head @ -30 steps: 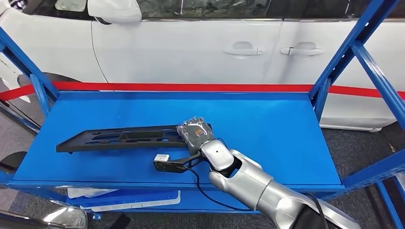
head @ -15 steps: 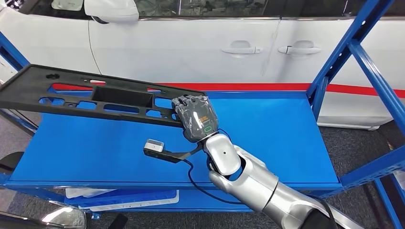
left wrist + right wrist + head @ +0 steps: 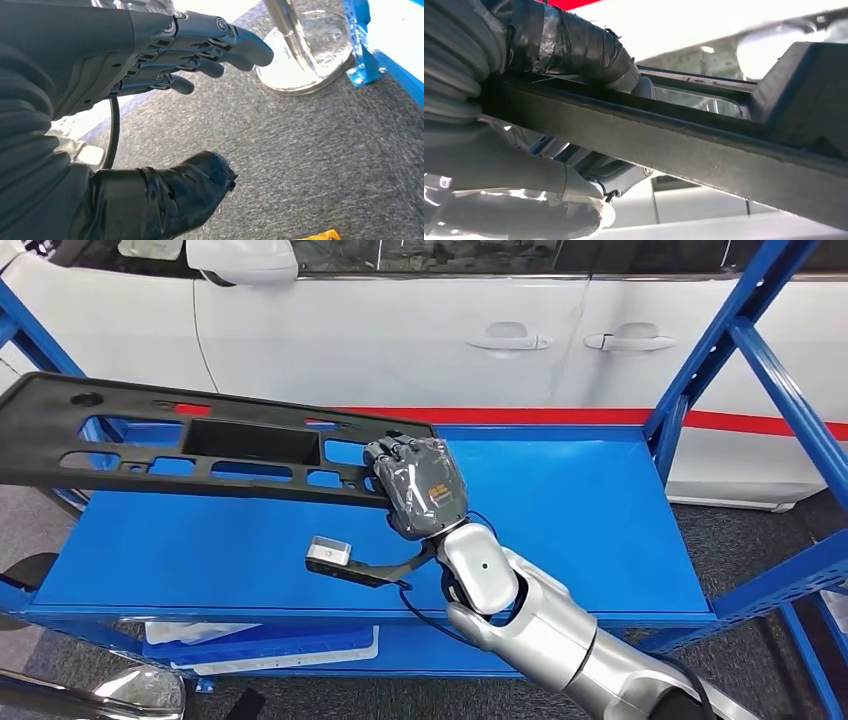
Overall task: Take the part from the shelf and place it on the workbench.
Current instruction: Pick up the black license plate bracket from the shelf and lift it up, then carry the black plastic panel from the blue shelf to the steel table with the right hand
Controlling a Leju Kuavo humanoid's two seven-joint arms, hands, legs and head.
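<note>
right robot hand (image 3: 418,483) grips one end of the part (image 3: 190,445), fingers wrapped over its near rail; your right wrist view shows the thumb (image 3: 574,47) pressed on top of that rail. one part counted: a long black plastic panel with cutouts, held clear above the shelf (image 3: 580,510), tilted, its raised free end reaching out past the shelf's left side. left robot hand (image 3: 165,95) hangs over grey floor, fingers apart, holding nothing.

progress, as you can judge it: pick looks done, part is off the shelf deck. left to do: carry it away and set it on the table, which you have no sight of here.

counts: one blue shelf with a lower tier, one white car (image 3: 420,330) behind it, two door handles on the car.
</note>
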